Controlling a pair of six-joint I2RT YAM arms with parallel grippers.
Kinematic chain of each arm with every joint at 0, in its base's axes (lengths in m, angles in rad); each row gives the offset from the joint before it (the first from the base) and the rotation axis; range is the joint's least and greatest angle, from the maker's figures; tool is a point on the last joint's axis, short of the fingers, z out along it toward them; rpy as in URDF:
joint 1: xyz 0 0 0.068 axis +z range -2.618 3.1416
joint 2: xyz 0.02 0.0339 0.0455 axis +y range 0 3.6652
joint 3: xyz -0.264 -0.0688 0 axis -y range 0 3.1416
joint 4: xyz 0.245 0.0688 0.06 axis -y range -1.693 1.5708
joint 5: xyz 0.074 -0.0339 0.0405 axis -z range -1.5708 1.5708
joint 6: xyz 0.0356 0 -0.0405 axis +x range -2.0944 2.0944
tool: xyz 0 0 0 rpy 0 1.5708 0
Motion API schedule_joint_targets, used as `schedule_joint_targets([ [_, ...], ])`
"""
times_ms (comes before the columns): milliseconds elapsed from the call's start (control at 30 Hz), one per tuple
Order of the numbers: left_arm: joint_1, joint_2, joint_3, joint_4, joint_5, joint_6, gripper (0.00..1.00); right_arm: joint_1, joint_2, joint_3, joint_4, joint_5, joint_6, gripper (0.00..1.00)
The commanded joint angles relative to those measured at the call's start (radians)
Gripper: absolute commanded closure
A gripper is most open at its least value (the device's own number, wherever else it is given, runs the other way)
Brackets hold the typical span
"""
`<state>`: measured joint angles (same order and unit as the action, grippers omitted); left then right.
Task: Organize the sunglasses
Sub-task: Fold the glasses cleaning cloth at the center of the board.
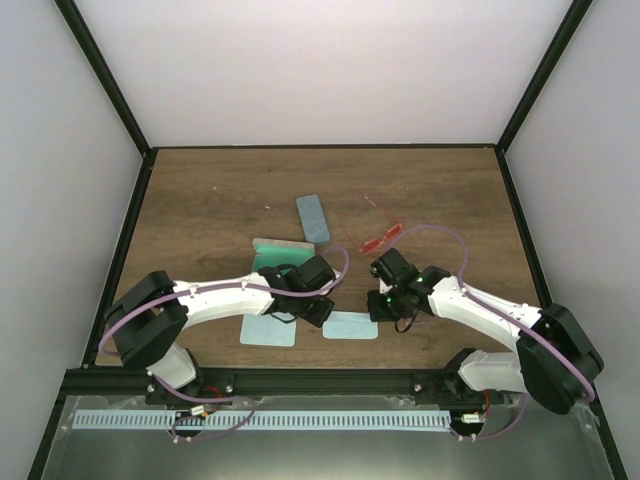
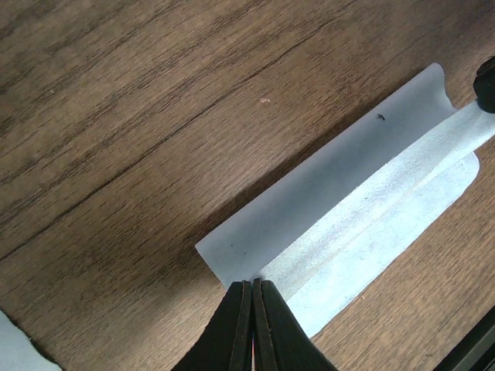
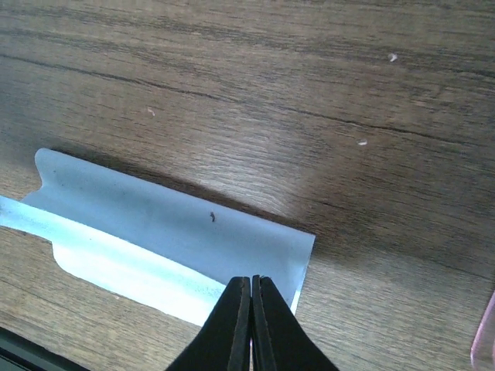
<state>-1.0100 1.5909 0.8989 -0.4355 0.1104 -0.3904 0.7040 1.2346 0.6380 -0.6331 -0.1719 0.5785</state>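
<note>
Red-orange sunglasses [image 1: 383, 239] lie on the wooden table [image 1: 200, 210] just beyond the right gripper [image 3: 251, 281], apart from its tips. The right gripper and the left gripper [image 2: 252, 287] are each clamped tight on opposite ends of one pale teal cloth [image 2: 348, 209].

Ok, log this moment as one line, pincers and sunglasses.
left pincer: shut on cloth end | right pincer: shut on same cloth, opposite end | red-orange sunglasses: untouched, farther back

White arms [image 1: 215, 296], black joints [image 1: 150, 330], purple cables [image 1: 455, 237]
</note>
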Motion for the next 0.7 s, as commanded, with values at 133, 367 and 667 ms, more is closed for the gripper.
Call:
schedule_joint_targets([
  [133, -0.005, 0.024, -0.012, 0.02, -0.007, -0.02, 0.96, 0.018, -0.003, -0.009, 0.009, 0.008, 0.027, 0.98],
  [367, -0.005, 0.053, 0.023, 0.011, -0.009, -0.01, 0.96, 0.019, 0.016, 0.036, -0.008, 0.03, 0.018, 0.98],
  [667, -0.006, 0.04, -0.006, 0.02, 0.004, -0.021, 0.96, 0.018, 0.016, -0.003, 0.006, 0.023, 0.029, 0.98],
])
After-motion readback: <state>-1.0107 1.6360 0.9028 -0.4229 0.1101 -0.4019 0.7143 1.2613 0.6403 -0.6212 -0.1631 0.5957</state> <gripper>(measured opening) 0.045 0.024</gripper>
